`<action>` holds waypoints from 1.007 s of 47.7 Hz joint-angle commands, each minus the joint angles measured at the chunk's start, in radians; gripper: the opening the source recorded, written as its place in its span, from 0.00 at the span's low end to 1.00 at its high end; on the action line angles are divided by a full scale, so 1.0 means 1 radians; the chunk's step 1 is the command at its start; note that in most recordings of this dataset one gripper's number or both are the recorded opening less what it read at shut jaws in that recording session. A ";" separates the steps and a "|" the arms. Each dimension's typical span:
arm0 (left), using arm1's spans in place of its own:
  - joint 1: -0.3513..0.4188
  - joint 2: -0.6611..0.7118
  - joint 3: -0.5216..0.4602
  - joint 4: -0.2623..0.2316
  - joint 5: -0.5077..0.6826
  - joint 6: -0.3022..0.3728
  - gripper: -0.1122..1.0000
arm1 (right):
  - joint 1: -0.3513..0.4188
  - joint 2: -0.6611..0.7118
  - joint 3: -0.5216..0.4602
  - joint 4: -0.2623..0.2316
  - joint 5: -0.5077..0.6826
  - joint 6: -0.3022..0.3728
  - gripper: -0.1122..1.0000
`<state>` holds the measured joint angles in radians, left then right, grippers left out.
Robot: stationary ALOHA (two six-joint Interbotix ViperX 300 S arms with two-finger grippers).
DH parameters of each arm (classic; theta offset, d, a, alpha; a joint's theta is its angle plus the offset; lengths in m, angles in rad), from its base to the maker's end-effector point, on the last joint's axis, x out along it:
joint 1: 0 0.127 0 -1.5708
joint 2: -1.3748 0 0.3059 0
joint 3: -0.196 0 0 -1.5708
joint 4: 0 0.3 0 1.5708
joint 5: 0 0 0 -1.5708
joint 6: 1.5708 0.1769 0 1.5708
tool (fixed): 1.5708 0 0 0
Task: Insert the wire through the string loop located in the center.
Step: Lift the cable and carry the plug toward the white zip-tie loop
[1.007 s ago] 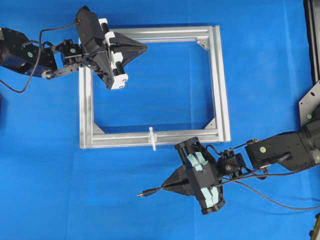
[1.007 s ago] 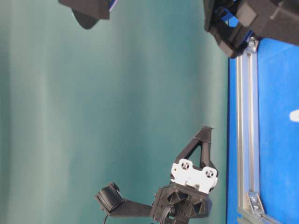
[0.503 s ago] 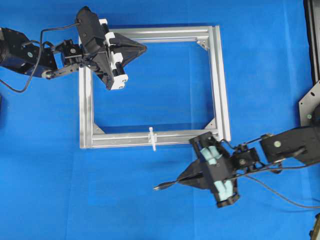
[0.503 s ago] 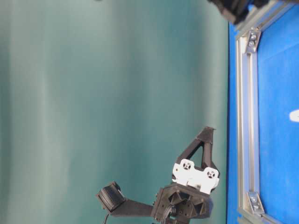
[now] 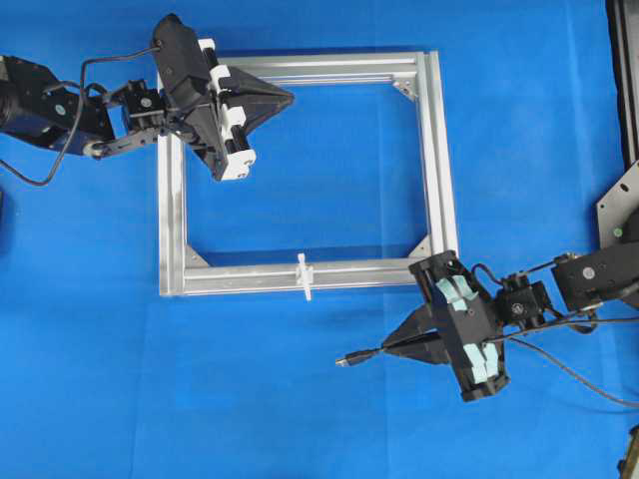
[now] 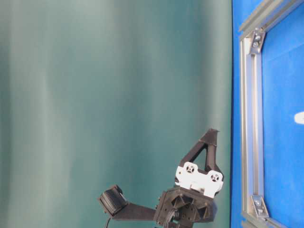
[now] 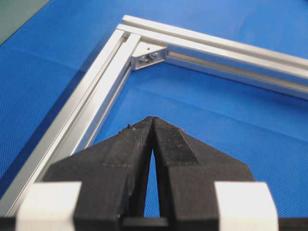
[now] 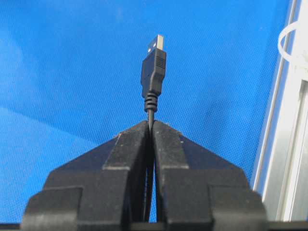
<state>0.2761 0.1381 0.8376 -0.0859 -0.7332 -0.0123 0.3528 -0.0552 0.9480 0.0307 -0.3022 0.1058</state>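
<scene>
From overhead we see a silver aluminium frame (image 5: 436,160) lying flat on the blue table cover (image 5: 300,419). On its near rail, about midway along, sits the string loop (image 5: 304,276), a short white strip standing across the rail.

Our right gripper (image 5: 391,348) is at the frame's near right corner, partly over the frame and partly over bare blue cloth. Its jaws are clamped on the wire (image 5: 361,354), which sticks out past the fingertips toward the left and ends in a small dark USB plug (image 5: 344,360). The plug is well to the right of the string loop and on the near side of the rail, apart from it. In the right wrist view we see the jaws pressed together on the thin cable, the plug (image 8: 153,67) standing straight out beyond them, and a bit of the white loop (image 8: 289,42) on the aluminium rail at the upper right edge. Behind the gripper the wire trails off to the right along the arm.

Our left gripper (image 5: 288,96) hovers over the frame's far left corner, jaws closed together with nothing between them, as the left wrist view (image 7: 152,121) shows plainly.
</scene>
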 commanded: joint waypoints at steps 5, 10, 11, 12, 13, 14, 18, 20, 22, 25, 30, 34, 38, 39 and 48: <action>-0.002 -0.028 -0.008 0.003 -0.005 0.002 0.10 | -0.025 -0.021 -0.008 0.003 -0.021 -0.002 0.07; -0.002 -0.029 -0.008 0.003 -0.005 0.002 0.10 | -0.066 -0.021 -0.008 0.003 -0.028 -0.002 0.07; -0.002 -0.028 -0.008 0.003 -0.005 0.002 0.10 | -0.075 -0.021 -0.008 0.003 -0.028 -0.002 0.07; -0.002 -0.029 -0.008 0.003 -0.005 0.002 0.10 | -0.084 -0.021 -0.009 0.003 -0.028 -0.002 0.07; -0.002 -0.028 -0.008 0.003 -0.005 0.002 0.10 | -0.095 -0.021 -0.009 0.003 -0.028 -0.002 0.07; -0.002 -0.028 -0.008 0.003 -0.005 0.002 0.10 | -0.104 -0.021 -0.008 0.003 -0.028 -0.002 0.07; -0.002 -0.028 -0.008 0.003 -0.005 0.002 0.10 | -0.141 -0.021 -0.008 0.003 -0.028 -0.002 0.07; -0.002 -0.029 -0.008 0.003 -0.005 0.002 0.10 | -0.158 -0.021 -0.006 0.003 -0.028 -0.002 0.07; -0.002 -0.028 -0.008 0.003 -0.005 0.002 0.10 | -0.178 -0.021 -0.006 0.003 -0.028 -0.002 0.07; -0.003 -0.029 -0.008 0.003 -0.005 0.002 0.10 | -0.198 -0.020 -0.006 0.003 -0.029 -0.002 0.07; -0.002 -0.028 -0.008 0.003 -0.005 0.002 0.10 | -0.224 -0.020 -0.006 0.003 -0.031 -0.002 0.07; -0.002 -0.028 -0.008 0.003 -0.005 0.002 0.10 | -0.229 -0.020 -0.006 0.003 -0.034 -0.002 0.07; -0.003 -0.028 -0.008 0.003 -0.005 0.002 0.10 | -0.229 -0.020 -0.006 0.003 -0.035 -0.002 0.07; -0.002 -0.028 -0.008 0.003 -0.005 0.002 0.10 | -0.229 -0.020 -0.006 0.003 -0.035 -0.002 0.07; -0.002 -0.028 -0.008 0.003 -0.005 0.002 0.10 | -0.229 -0.020 -0.003 0.003 -0.035 -0.002 0.07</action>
<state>0.2761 0.1381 0.8376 -0.0859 -0.7332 -0.0123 0.1258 -0.0552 0.9511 0.0307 -0.3283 0.1058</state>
